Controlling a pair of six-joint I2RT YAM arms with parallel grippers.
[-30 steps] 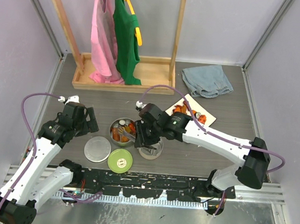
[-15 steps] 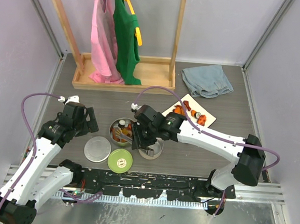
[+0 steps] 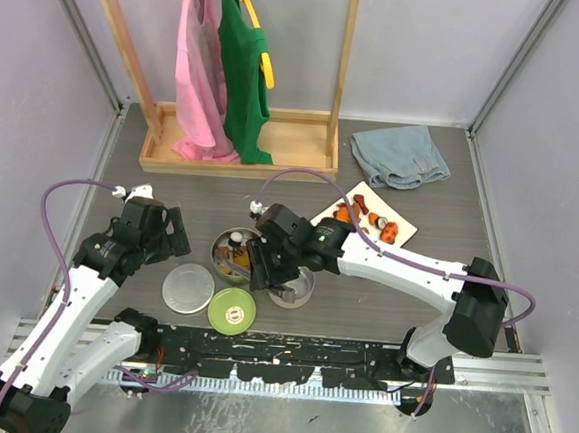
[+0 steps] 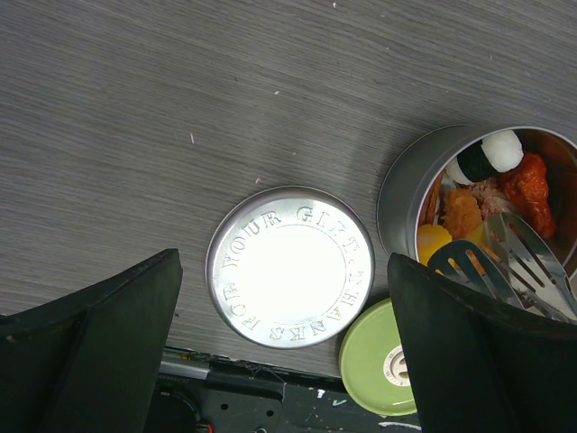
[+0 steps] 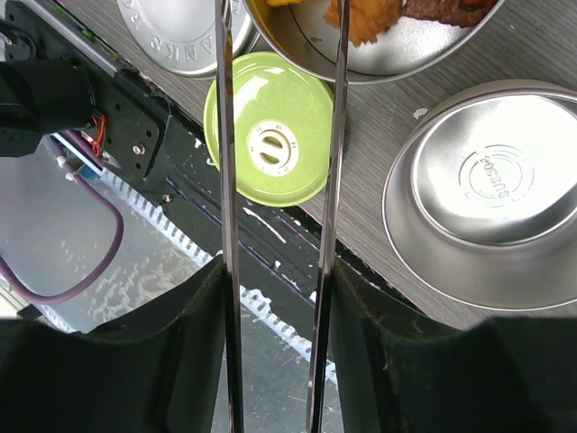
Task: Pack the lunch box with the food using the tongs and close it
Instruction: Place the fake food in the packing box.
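Note:
My right gripper (image 3: 262, 259) (image 5: 275, 334) is half open on the tongs (image 5: 225, 180), one thin arm against each finger. The two arms stand apart. Their scalloped tips (image 4: 518, 262) reach into the left tin of the lunch box (image 3: 220, 243) (image 4: 406, 194), which holds orange, red and white food (image 4: 469, 212). The second tin (image 3: 294, 287) (image 5: 496, 180) stands empty beside it. More food (image 3: 369, 221) lies on the white plate (image 3: 406, 229). The steel lid (image 3: 188, 288) (image 4: 290, 267) and green lid (image 3: 231, 310) (image 5: 270, 144) lie on the table. My left gripper (image 3: 173, 229) (image 4: 284, 361) hangs open above the steel lid.
A wooden rack (image 3: 234, 152) with pink and green clothes stands at the back left. A folded blue-grey cloth (image 3: 400, 155) lies at the back right. The black rail of the arm bases (image 3: 279, 354) runs just below the two lids.
My right arm has shifted left over the filled tin. Its jaws have widened and the tongs' arms have spread. The left arm has not moved.

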